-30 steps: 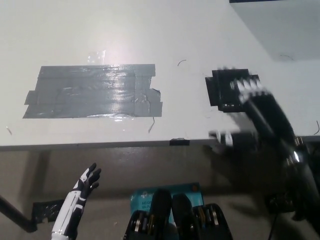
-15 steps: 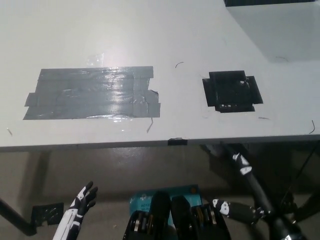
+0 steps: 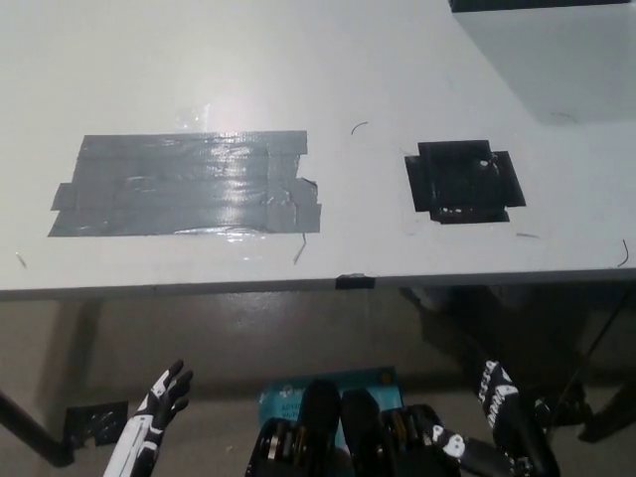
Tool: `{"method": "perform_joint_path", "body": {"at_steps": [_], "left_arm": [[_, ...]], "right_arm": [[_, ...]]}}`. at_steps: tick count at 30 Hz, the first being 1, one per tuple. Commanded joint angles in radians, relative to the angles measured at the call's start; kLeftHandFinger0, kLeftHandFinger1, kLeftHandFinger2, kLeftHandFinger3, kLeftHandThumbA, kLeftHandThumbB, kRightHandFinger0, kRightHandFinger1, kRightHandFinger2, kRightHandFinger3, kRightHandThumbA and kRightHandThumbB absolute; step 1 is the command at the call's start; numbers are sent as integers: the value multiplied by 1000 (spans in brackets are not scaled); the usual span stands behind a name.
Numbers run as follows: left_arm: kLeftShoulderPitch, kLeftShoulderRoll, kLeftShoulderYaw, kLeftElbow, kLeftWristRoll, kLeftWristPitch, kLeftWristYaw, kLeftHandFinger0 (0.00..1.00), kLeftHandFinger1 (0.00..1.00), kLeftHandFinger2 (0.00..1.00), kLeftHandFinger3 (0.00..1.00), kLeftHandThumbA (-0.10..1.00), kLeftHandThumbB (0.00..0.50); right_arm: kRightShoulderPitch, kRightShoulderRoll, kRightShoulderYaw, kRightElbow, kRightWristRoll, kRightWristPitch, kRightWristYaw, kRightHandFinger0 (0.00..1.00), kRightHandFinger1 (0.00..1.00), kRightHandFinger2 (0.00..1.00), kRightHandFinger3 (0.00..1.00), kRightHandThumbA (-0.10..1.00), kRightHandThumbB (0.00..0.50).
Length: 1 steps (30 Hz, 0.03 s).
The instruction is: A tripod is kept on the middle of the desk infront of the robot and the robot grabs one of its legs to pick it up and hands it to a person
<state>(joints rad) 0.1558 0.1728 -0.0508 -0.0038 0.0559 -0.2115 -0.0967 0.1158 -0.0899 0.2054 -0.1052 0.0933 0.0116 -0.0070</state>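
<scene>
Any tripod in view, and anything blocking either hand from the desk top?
No tripod shows. The white desk bears a grey tape patch and a black tape square. White left hand and black right hand hang below its front edge.

We look down on a smooth white table [image 3: 397, 60] that fills the upper part of the view, its front edge running straight across the middle. A wide patch of overlapping grey duct tape strips [image 3: 184, 184] lies flat on its left half, glossy where light glares off it. A smaller square of black tape [image 3: 462, 181] lies to the right, well apart. A black object's edge shows at the far right corner. Below the edge we see a shadowed grey-brown floor [image 3: 248, 338], a dark slanted bar [image 3: 30, 427] at lower left, and a teal box [image 3: 283, 393].
</scene>
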Motion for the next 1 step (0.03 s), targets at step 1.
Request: {"method": "perform_joint_path", "body": {"at_steps": [1], "left_arm": [[21, -15, 9, -34, 5, -79, 21, 1000, 1000, 1000, 1000, 1000, 185]], "right_arm": [[35, 26, -52, -46, 185, -80, 85, 1000, 1000, 1000, 1000, 794, 92]]}}
